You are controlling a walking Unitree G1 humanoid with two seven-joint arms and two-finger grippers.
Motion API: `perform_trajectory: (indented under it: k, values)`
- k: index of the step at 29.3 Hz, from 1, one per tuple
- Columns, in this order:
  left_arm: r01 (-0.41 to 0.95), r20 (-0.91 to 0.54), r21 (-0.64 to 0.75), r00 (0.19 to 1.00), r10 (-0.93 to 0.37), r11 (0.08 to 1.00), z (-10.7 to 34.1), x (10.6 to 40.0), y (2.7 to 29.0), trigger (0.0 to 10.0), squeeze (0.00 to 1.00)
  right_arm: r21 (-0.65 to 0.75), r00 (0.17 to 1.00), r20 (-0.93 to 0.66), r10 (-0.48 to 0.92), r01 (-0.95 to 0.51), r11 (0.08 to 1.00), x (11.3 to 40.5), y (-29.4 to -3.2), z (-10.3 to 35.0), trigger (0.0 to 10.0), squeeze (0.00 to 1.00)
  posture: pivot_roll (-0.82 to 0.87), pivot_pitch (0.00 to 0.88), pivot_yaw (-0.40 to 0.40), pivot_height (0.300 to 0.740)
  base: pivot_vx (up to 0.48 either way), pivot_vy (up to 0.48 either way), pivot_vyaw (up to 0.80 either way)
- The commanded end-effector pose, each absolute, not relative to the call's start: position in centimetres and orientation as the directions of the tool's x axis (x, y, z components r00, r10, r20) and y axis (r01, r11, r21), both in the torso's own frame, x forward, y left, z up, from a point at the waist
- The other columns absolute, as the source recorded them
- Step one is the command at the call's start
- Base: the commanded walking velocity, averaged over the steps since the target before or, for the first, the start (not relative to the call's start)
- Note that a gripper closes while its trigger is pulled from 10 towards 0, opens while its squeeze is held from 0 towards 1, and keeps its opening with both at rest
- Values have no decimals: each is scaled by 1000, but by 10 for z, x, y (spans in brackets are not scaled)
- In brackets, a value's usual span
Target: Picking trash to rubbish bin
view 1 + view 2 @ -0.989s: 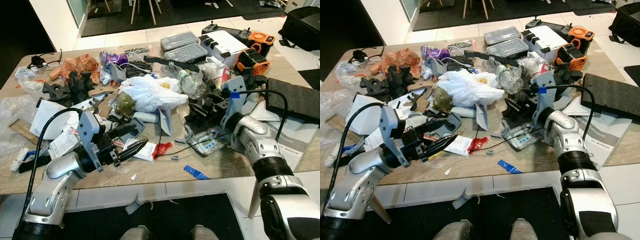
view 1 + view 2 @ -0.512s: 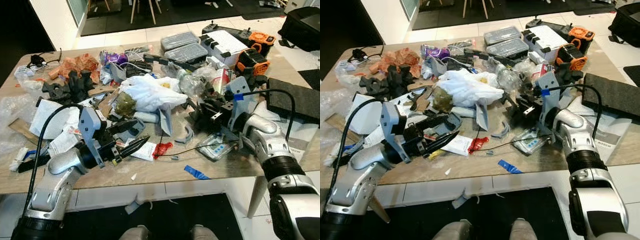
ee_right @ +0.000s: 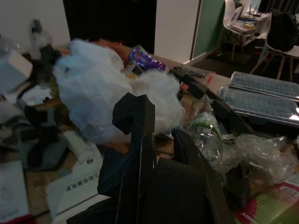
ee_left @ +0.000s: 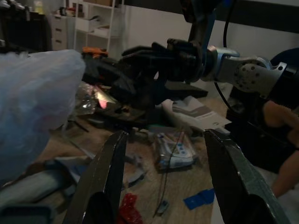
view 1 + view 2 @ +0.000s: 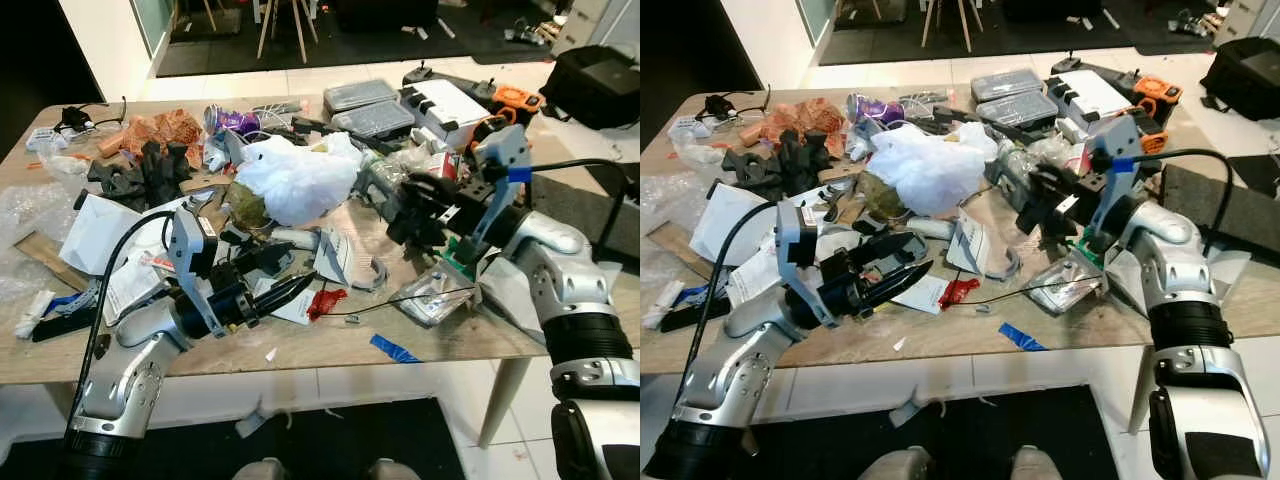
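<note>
Right gripper is up off the table, fingers clamped on a chunk of black foam, which hangs in the air above the right half of the clutter. In the right wrist view the foam sits wedged between the fingers with the white bag behind it.

Left gripper is low over the front edge, fingers spread apart, nothing between them. The left wrist view looks straight through that gap: a clear packet with a thin black wire across it, and a blue tape scrap on the wood. Just past the fingertips lies a red wrapper, touching a white paper slip.

Mid-table, the big white bag heaps up, with crumpled clear plastic beside it. Far left: an orange wrapper, black foam pieces near it. Back right: two grey cases, a white box, an orange tool.

There is print on a folded leaflet in the right wrist view, too small to read.
</note>
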State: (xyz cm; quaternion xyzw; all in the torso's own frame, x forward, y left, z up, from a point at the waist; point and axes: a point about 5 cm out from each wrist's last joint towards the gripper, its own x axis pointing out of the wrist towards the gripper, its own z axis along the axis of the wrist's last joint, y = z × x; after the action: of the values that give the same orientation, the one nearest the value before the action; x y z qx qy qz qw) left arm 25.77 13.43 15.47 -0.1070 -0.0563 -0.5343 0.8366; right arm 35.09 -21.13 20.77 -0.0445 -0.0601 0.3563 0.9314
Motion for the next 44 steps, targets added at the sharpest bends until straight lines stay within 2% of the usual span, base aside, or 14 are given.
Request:
perform_trajectory:
  k: [1, 6, 7, 13, 19, 24, 34, 44]
  values:
    - [906, 216, -144, 421, -881, 397, 153, 260, 133, 10000, 0, -93, 722, 118, 682, -676, 731, 348, -212, 217, 10000, 0, -30, 0, -22, 740, 0, 0, 0]
    - [908, 215, -152, 415, -884, 389, 151, 260, 130, 10000, 0, -78, 688, 89, 720, -716, 694, 342, -205, 214, 10000, 0, -34, 0, -28, 740, 0, 0, 0]
    - [911, 216, -155, 409, -887, 382, 150, 259, 129, 10000, 0, -77, 661, 69, 747, -743, 664, 337, -200, 209, 10000, 0, -36, 0, -32, 740, 0, 0, 0]
    - [909, 244, -168, 414, -877, 382, 151, 259, 129, 10000, 0, 2, 609, 166, 776, -787, 617, 327, -186, 210, 10000, 0, -42, 0, -47, 740, 0, 0, 0]
    - [903, 269, -200, 423, -865, 380, 149, 259, 124, 10000, 0, 53, 615, 216, 759, -783, 620, 318, -163, 197, 10000, 0, -43, 0, -46, 740, 0, 0, 0]
    - [893, 259, -202, 445, -858, 402, 144, 259, 125, 10000, 0, 85, 572, 182, 800, -819, 567, 308, -149, 186, 10000, 0, -41, 0, -50, 740, 0, 0, 0]
    - [884, 222, -184, 463, -858, 429, 140, 255, 135, 10000, 0, 76, 622, 159, 766, -782, 619, 310, -150, 180, 10000, 0, -30, 0, -53, 740, -264, 0, 0]
    - [883, 210, -175, 465, -860, 435, 138, 256, 131, 10000, 0, 70, 674, 136, 726, -737, 672, 316, -150, 176, 10000, 0, -21, 0, -51, 740, -305, 0, 0]
